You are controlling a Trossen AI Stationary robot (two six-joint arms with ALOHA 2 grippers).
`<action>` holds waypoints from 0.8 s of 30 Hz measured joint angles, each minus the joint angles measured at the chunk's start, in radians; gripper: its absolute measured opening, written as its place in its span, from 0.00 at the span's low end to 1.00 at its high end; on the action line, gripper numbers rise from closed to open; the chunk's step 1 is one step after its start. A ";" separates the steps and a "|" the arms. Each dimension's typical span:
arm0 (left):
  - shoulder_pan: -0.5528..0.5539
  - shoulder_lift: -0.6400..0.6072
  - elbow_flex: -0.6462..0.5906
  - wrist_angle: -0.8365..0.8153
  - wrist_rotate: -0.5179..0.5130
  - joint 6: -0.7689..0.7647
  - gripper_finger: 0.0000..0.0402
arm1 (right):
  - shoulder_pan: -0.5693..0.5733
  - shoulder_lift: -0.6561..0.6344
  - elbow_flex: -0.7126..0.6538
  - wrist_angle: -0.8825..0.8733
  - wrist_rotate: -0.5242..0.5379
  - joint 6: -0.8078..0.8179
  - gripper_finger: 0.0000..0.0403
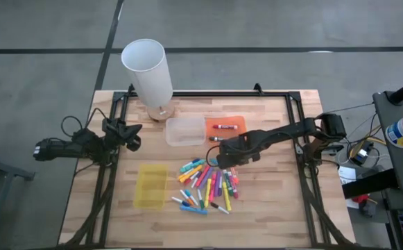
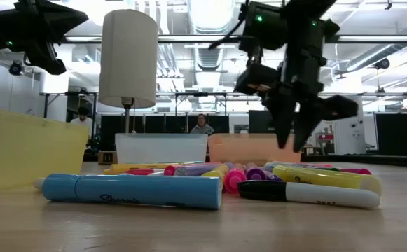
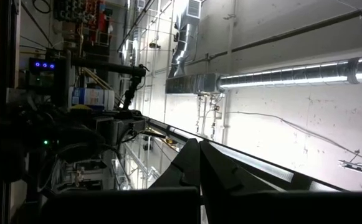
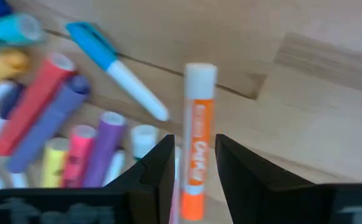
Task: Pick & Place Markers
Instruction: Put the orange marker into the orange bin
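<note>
Right wrist view: my right fingers (image 4: 193, 168) are part open above an orange marker (image 4: 197, 146) at the pile; next, grasp it and carry it to the orange tray (image 1: 227, 118). My left fingers (image 3: 199, 180) are pressed together, idle.

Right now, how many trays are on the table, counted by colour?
yellow tray: 1
clear tray: 1
orange tray: 1
Total: 3

Light wooden table (image 1: 270, 208) in a black frame, centre of the high view. On it: white lamp (image 1: 148, 69) at upper left, clear tray (image 1: 184, 131) and orange tray (image 1: 227, 126) at upper centre, yellow tray (image 1: 150, 185) at lower left. Heap of markers (image 1: 207, 183) at centre, lying directly on the wood.
</note>
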 joint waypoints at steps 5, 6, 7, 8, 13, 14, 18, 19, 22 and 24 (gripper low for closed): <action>0.000 0.000 0.000 -0.001 0.000 0.000 0.00 | 0.001 0.000 -0.015 0.016 0.004 -0.003 0.32; 0.000 0.000 0.000 0.000 0.000 0.000 0.00 | 0.001 0.000 -0.017 0.019 0.005 -0.005 0.33; 0.000 0.000 0.000 -0.001 0.000 0.000 0.00 | 0.001 0.000 -0.023 0.032 0.006 -0.011 0.35; 0.000 0.000 0.000 -0.001 0.000 0.000 0.00 | 0.002 0.000 -0.031 0.056 0.008 -0.013 0.36; 0.001 0.000 0.000 -0.001 0.000 0.000 0.00 | 0.004 0.000 -0.075 0.146 0.013 -0.022 0.40; 0.001 0.000 0.000 -0.001 0.000 0.000 0.00 | 0.005 0.000 -0.081 0.145 0.013 -0.018 0.41; 0.001 0.000 0.000 -0.002 -0.001 0.000 0.00 | 0.008 0.000 -0.104 0.144 0.029 -0.023 0.40; 0.001 0.000 0.000 -0.002 -0.001 0.000 0.00 | 0.009 0.000 -0.110 0.145 0.031 -0.023 0.40; 0.001 0.000 0.000 -0.003 -0.001 0.000 0.00 | 0.014 0.000 -0.132 0.146 0.031 -0.024 0.39; 0.001 0.000 0.000 -0.003 -0.001 0.000 0.00 | 0.019 0.003 -0.139 0.147 0.034 -0.027 0.38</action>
